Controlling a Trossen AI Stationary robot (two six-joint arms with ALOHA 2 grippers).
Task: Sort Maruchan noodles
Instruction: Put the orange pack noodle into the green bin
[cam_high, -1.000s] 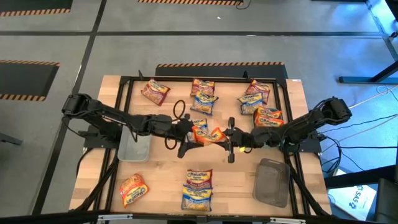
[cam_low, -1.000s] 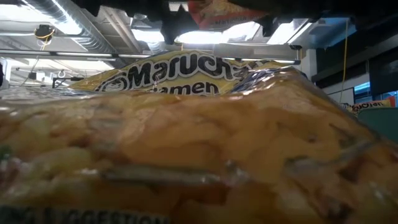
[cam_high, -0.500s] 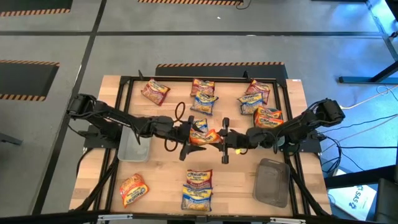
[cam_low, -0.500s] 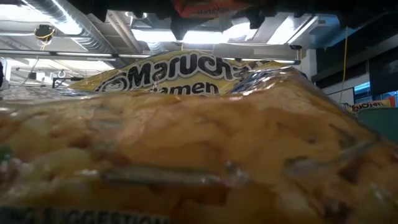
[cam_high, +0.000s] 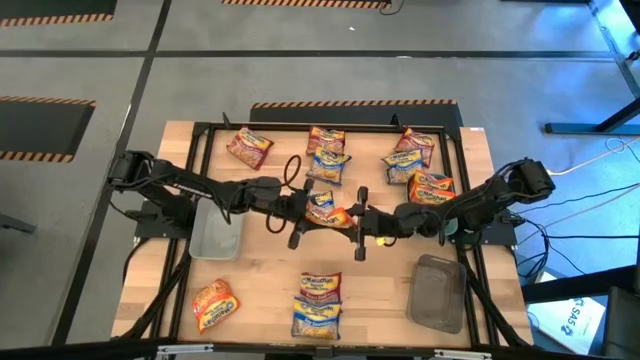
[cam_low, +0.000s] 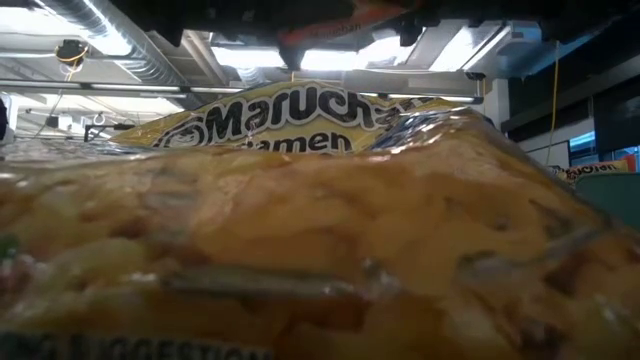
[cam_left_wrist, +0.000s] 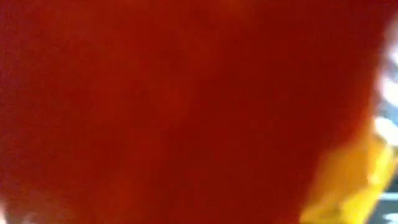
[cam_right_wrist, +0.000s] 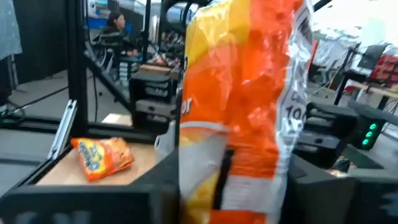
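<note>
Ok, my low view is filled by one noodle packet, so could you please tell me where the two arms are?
Observer: Both are over the table's middle, the left gripper and right gripper on either side of an orange packet.
Operator: Thanks. Is anything in the trays?
Observer: No packet shows in the grey tray or the clear tray.
Operator: And what blocks my camera?
Observer: Probably the stacked packets at the table's front edge.

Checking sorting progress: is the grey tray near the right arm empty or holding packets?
Empty: the high view shows the grey tray with only its bare floor, no packets inside.
</note>
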